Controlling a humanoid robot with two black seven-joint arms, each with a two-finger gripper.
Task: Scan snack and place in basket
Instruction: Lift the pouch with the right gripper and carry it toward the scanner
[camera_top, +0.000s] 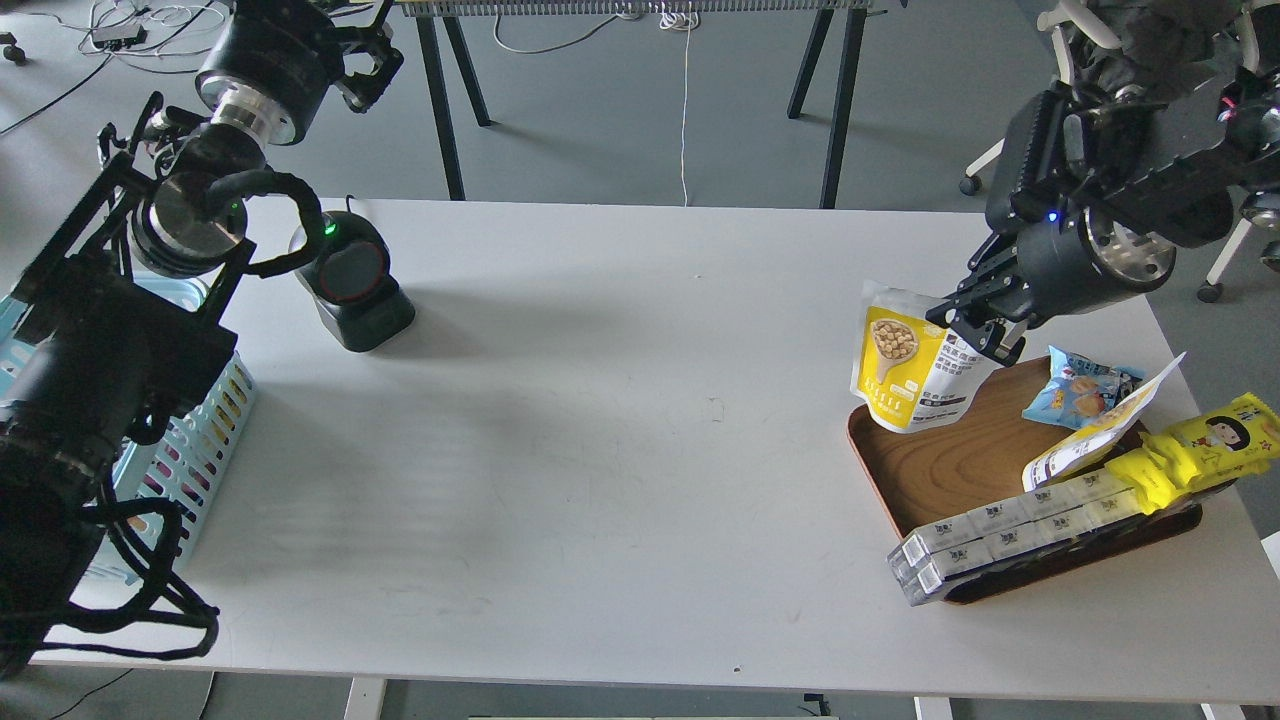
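Right gripper (978, 322) pinching snack (915, 365) at top right corner; pouch hangs upright, long axis vertical, bottom over tray's (960, 460) far-left edge. Scanner (352, 283) lies well left across table. Basket (205, 425) far left, beside left arm; left gripper (365, 60) state unclear.

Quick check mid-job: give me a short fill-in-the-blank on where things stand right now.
1. The right hand grips the snack by its ____ edge.
2. The snack hangs over the brown ____.
3. The scanner shows a ____ light.
4. The basket sits at the table's ____ edge.

Missing: top; tray; green; left
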